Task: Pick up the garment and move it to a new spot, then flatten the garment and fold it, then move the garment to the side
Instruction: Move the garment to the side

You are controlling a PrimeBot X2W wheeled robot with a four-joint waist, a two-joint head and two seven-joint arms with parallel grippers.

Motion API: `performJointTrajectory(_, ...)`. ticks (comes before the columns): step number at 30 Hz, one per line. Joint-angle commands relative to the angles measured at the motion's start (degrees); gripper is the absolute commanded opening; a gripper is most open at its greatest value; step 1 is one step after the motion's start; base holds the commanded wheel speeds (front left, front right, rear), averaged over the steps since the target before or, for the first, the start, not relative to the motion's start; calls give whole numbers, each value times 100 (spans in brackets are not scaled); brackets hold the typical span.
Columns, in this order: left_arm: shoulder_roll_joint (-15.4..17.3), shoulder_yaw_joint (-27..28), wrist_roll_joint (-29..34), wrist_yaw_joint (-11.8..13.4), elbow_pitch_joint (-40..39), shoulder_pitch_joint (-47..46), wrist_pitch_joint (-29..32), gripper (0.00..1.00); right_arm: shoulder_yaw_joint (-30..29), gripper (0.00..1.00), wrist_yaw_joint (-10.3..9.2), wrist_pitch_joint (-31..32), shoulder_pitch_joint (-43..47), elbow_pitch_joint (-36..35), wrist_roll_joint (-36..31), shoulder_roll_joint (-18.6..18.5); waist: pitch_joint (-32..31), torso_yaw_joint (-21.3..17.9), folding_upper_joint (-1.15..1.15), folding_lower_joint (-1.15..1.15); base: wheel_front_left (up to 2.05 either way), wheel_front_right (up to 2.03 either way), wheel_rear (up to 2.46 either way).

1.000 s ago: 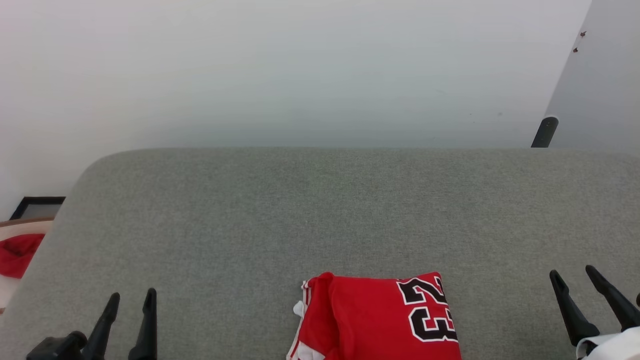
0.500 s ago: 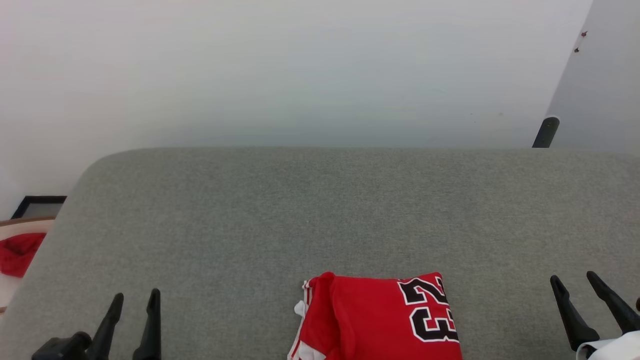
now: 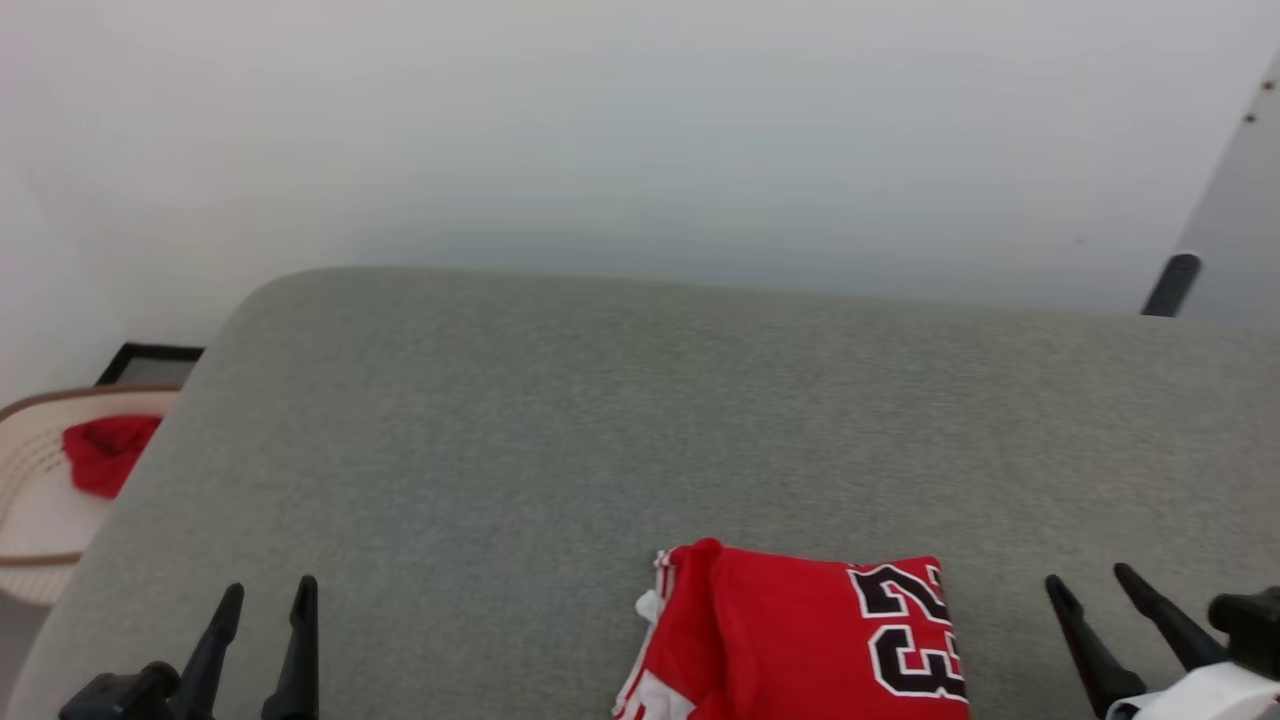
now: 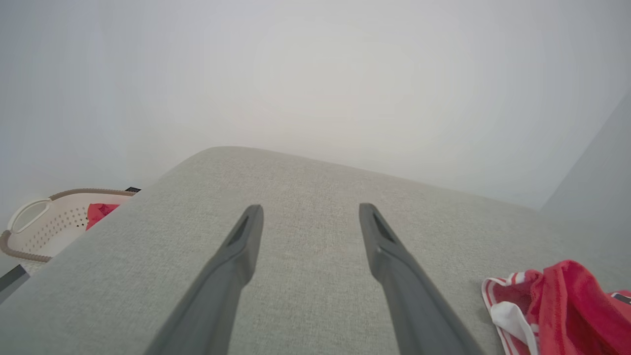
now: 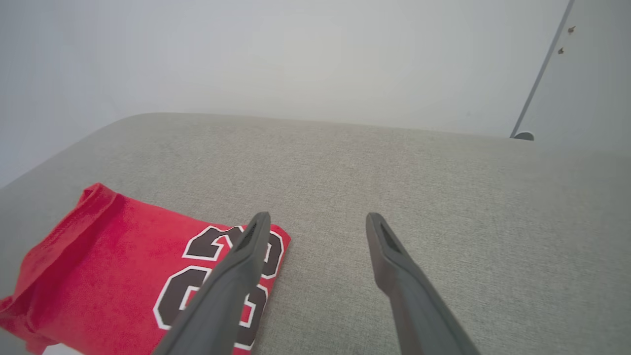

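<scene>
Head view, garment: the garment (image 3: 800, 640) lies as a folded red packet on the near part of the grey surface (image 3: 640, 430), "23" facing up, its near end cut off by the bottom of the view
Head view, left gripper: the left gripper (image 3: 271, 587) sits low at the left, fingers parted, nothing between them, well apart from the garment
Head view, right gripper: the right gripper (image 3: 1087, 576) sits low at the right, also spread and empty, near the packet's numbered edge
Head view, off the surface: a cream basket (image 3: 25, 480) with a small red cloth (image 3: 105, 455) in it stands beyond the left end

Left wrist view, gripper: the left gripper (image 4: 310, 207) has its fingers wide over bare grey fabric, gripping nothing
Left wrist view, garment: the garment (image 4: 567, 305) shows at the lower right of this view, striped trim and white sleeve facing the gripper, clear of it

Right wrist view, gripper: the right gripper (image 5: 319, 215) is fully spread and empty
Right wrist view, garment: the garment (image 5: 113, 251) lies to this view's left, and one finger crosses in front of its numbered corner; whether they touch I cannot tell

Relation that matters: the packet lies between the arms, much closer to the right one, on that gripper's inner side; its long axis seems to run across the robot's front
Stage, as I judge it: folding looks done, and the shift to the side is left
</scene>
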Motion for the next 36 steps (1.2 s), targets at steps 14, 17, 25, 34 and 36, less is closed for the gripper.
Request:
performJointTrajectory(14,-8,-197,-60,-21,37,-146,-19,100,561,100,-7,1005,-274,656,526,-64,356,768,0,0,0,0,0)
performJointTrajectory(17,-31,-236,-77,-17,44,-202,-19,100,580,100,-7,1365,-318,752,640,-84,434,842,0,0,0,0,0)
performJointTrajectory(25,-121,-344,-110,-18,78,-369,-19,100,551,100,-7,2382,-555,999,746,-6,641,994,0,0,0,0,0)
performJointTrajectory(34,-194,-408,-170,-18,116,-478,-19,100,643,0,-6,3364,-845,1323,879,193,803,1135,0,0,0,0,0)
performJointTrajectory(36,-210,-405,-168,-18,121,-487,-19,100,691,0,-2,3464,-880,1304,926,180,817,1153,0,0,0,0,0)
